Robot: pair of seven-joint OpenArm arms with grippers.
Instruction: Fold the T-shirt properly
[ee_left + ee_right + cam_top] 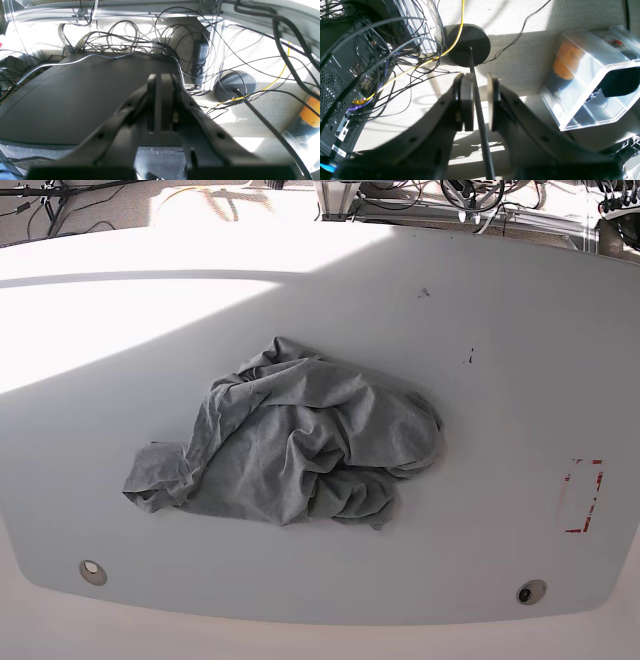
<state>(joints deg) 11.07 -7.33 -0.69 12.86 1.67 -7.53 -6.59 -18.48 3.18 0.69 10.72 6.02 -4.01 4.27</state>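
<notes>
The T-shirt lies crumpled in a heap in the middle of the white table in the base view, one sleeve end trailing to the lower left. Neither gripper appears in the base view. In the left wrist view my left gripper is shut with its fingers pressed together and nothing between them, hanging over the floor away from the cloth. In the right wrist view my right gripper stands slightly open with a narrow gap and holds nothing. The black pole seen through the gap is farther away.
A red-outlined rectangle is marked on the table's right side. Below the wrist cameras are a black computer case, tangled cables, a round black stand base with its pole, and a clear plastic box.
</notes>
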